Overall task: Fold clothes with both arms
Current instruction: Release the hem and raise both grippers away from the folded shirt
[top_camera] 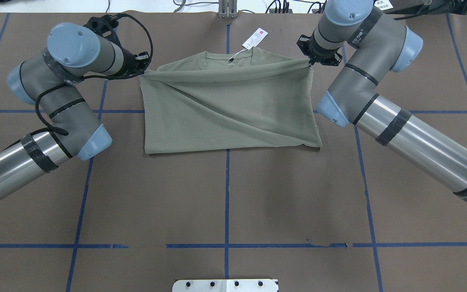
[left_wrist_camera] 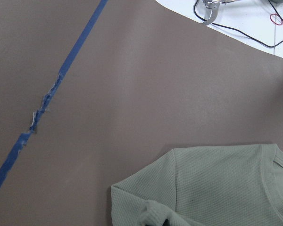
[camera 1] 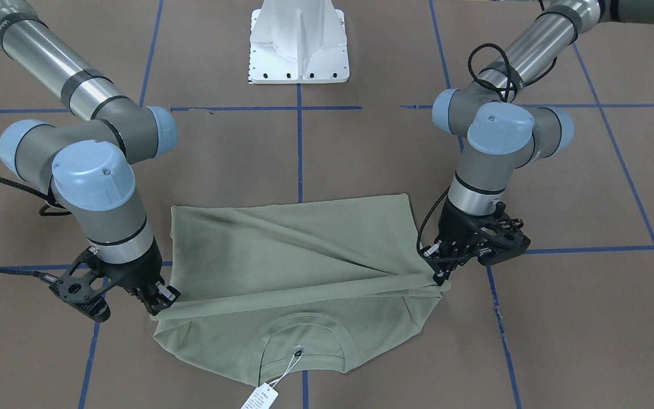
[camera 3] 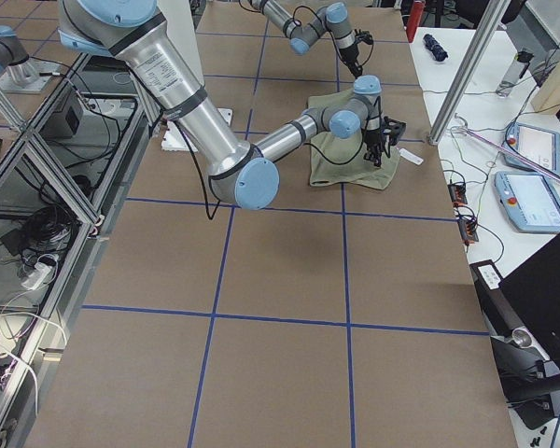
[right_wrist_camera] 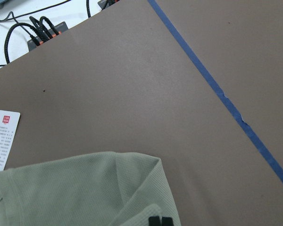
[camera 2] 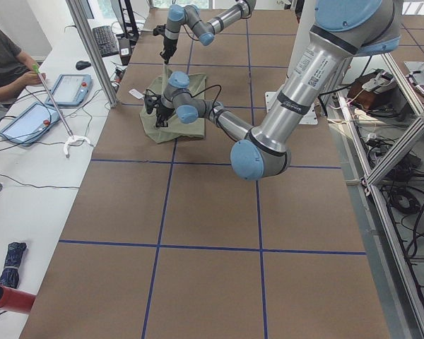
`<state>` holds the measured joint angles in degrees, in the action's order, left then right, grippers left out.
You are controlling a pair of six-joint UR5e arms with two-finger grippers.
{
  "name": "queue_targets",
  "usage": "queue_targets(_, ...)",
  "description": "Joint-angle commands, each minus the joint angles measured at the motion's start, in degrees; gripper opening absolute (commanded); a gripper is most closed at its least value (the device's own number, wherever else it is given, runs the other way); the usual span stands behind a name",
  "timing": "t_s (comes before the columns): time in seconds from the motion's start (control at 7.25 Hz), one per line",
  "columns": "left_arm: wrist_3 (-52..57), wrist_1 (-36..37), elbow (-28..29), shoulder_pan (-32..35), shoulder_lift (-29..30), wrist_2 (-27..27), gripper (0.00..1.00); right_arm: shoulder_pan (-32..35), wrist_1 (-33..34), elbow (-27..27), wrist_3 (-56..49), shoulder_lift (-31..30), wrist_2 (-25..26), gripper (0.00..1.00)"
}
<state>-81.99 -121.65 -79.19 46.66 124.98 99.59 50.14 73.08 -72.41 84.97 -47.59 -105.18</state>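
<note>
The green shirt (camera 1: 304, 250) lies on the brown desk (camera 1: 361, 147), pulled flat between the two pincers. The left pincer (camera 1: 440, 276) pinches one end of the lifted edge. The right pincer (camera 1: 159, 298) pinches the other end. The edge runs tight like a rope from one pincer to the other. The collar (camera 1: 304, 338) is just past the pincers, and the white tag (camera 1: 260, 396) is a bit further past. I think the fold is almost done. To do it well, both pincers should go down together, at the same height, lay the edge flat near the collar, then let go gently.
</note>
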Motion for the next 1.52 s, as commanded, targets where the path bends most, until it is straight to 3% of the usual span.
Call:
queue_targets(0.0, 0.2, -2.1, 1.8, 0.2, 0.6, -0.9, 0.51, 0.0, -4.7, 4.5, 0.2, 1.4, 0.1, 0.42)
queue_targets(0.14, 2.5, -3.5, 1.8, 0.6, 0.6, -0.8, 0.66, 0.0, -4.7, 4.1, 0.3, 1.5, -0.1, 0.50)
queue_targets(0.28, 3.2, -4.4, 1.8, 1.4, 0.5, -0.6, 0.68, 0.2, -4.8, 2.6, 0.5, 1.4, -0.5, 0.61)
queue_targets(0.41, 3.3, -4.5, 1.5, 1.9, 0.5, -0.2, 0.68, 0.4, -4.8, -2.6, 1.0, -1.9, -3.0, 0.62)
queue_targets(0.69, 3.2, -4.4, -1.0, 3.1, -0.1, 3.8, 0.68, -2.6, -5.0, -18.8, 7.3, -14.2, -4.2, 0.68)
queue_targets(0.83, 3.2, -4.3, -1.8, 3.3, -0.2, 4.3, 0.68, -5.1, -5.0, -22.7, 11.8, -18.3, -3.9, 0.70)
queue_targets(1.38, 2.9, -3.9, -2.6, 3.3, -0.2, 4.1, 0.68, -12.5, -10.0, -22.9, 21.9, -22.8, 1.7, 0.73)
